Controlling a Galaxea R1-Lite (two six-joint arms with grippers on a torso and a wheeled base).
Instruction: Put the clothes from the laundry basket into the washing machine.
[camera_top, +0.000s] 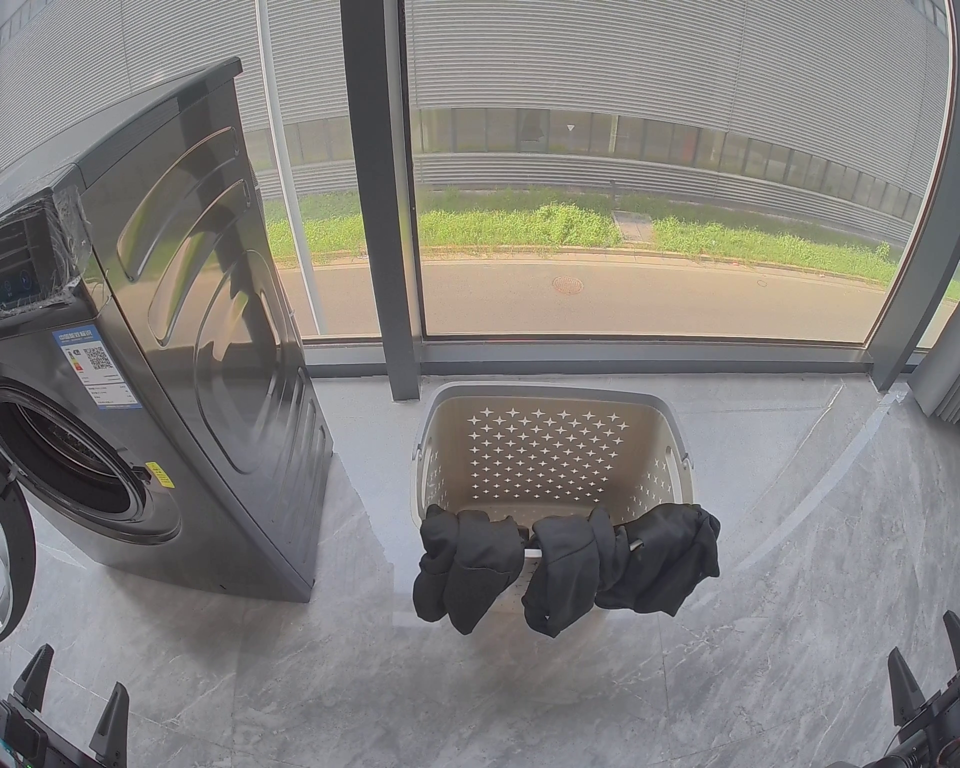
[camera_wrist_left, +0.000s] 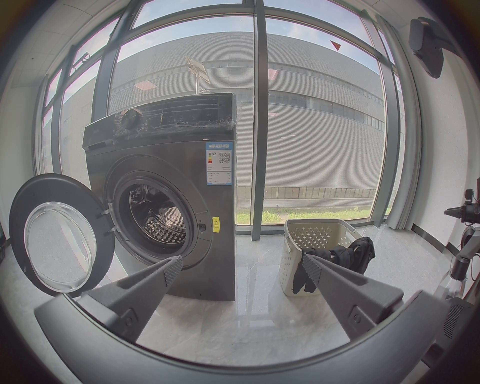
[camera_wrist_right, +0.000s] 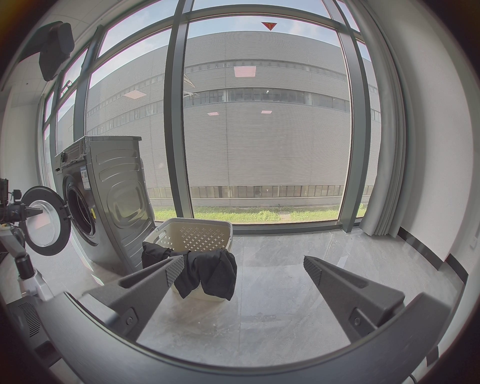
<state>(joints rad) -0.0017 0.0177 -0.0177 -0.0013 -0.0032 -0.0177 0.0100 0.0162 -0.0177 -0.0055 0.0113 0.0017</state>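
Observation:
A beige laundry basket (camera_top: 548, 440) (camera_wrist_left: 320, 235) (camera_wrist_right: 192, 235) stands on the floor before the window. Black clothes (camera_top: 565, 565) (camera_wrist_left: 345, 257) (camera_wrist_right: 207, 272) hang over its near rim. The dark grey washing machine (camera_top: 170, 330) (camera_wrist_left: 175, 190) (camera_wrist_right: 107, 195) stands to the basket's left, its round door (camera_wrist_left: 60, 235) (camera_wrist_right: 45, 227) swung open and the drum (camera_wrist_left: 160, 217) bare. My left gripper (camera_top: 70, 700) (camera_wrist_left: 242, 265) is open well above the floor at the lower left, short of the machine. My right gripper (camera_top: 925, 655) (camera_wrist_right: 242, 265) is open at the lower right, apart from the basket.
Grey marble floor (camera_top: 480, 680) spreads between the grippers and the basket. A tall glass window with a dark pillar (camera_top: 380, 200) rises behind. A curtain (camera_wrist_right: 385, 175) hangs at the far right.

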